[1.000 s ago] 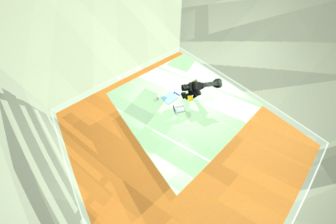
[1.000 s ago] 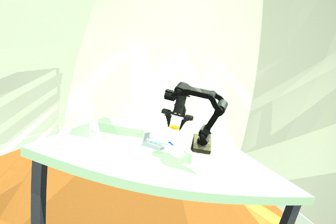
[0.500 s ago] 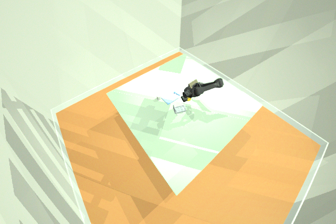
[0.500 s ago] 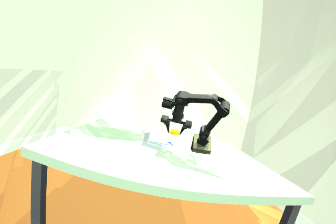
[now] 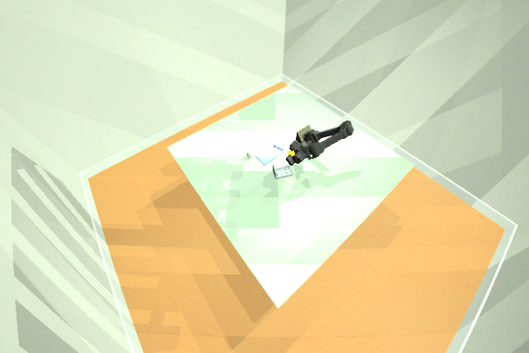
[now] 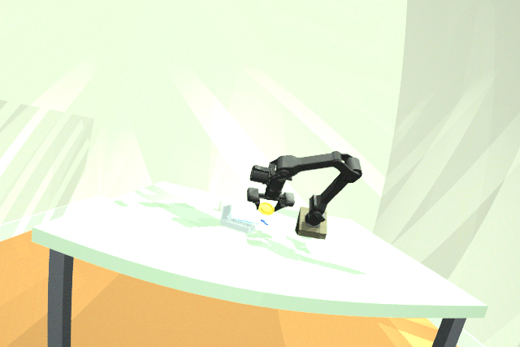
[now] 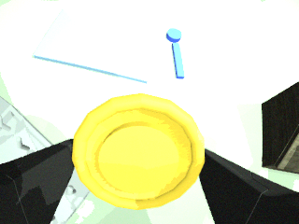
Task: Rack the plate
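The yellow round plate (image 5: 291, 153) (image 6: 266, 207) (image 7: 140, 163) is held in the air by its two opposite rim sides. My gripper (image 7: 138, 152) is shut on it, one black fingertip at each side. In the exterior view the plate is tilted, with its face partly toward that camera. The grey dish rack (image 5: 283, 172) (image 6: 240, 223) (image 7: 14, 133) stands on the table with a taller panel at one end. The plate is above and beside the rack, apart from it. In the wrist view the left finger and the plate hide part of the rack.
A pale blue flat sheet (image 5: 265, 158) lies near the rack. A small blue brush-like item (image 5: 278, 147) (image 6: 264, 222) (image 7: 177, 61) lies beside it. A small white cup-like object (image 5: 250, 155) (image 6: 219, 206) stands beyond the sheet. The arm's base block (image 6: 311, 230) (image 7: 285, 131) is on the right.
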`<state>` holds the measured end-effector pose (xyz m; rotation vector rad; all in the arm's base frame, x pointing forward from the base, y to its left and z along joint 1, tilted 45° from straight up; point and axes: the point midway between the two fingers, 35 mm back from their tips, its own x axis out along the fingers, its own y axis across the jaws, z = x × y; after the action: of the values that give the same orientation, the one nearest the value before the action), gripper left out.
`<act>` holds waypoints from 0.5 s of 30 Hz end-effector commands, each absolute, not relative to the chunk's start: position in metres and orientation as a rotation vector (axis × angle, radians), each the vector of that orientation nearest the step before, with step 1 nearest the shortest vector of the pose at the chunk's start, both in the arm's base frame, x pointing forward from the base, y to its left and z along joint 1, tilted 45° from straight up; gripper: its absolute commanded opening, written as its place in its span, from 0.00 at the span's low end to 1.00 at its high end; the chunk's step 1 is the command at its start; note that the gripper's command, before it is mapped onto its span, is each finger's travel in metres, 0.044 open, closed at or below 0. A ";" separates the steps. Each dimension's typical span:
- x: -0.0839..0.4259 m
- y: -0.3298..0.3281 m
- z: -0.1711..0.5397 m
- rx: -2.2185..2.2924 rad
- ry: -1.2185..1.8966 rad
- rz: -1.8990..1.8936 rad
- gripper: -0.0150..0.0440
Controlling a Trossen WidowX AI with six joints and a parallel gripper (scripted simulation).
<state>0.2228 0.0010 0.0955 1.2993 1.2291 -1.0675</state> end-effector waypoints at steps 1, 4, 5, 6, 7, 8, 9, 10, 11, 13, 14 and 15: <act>0.227 0.001 0.089 1.203 1.155 -1.027 0.25; 0.230 0.002 0.086 1.144 1.104 -0.997 0.25; 0.231 0.002 0.085 1.125 1.087 -0.987 0.25; 0.232 0.003 0.084 1.107 1.069 -0.977 0.25; 0.233 0.003 0.084 1.090 1.051 -0.967 0.25; 0.234 0.004 0.083 1.073 1.033 -0.957 0.25; 0.235 0.004 0.082 1.056 1.015 -0.947 0.25; 0.236 0.005 0.082 1.040 0.997 -0.936 0.25; 0.238 0.005 0.082 1.025 0.978 -0.926 0.25; 0.240 0.006 0.081 0.995 0.940 -0.905 0.25; 0.241 0.007 0.081 0.981 0.921 -0.895 0.25; 0.242 0.008 0.081 0.967 0.902 -0.884 0.25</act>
<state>0.2387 0.0069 0.0813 1.0193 0.9705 -0.9185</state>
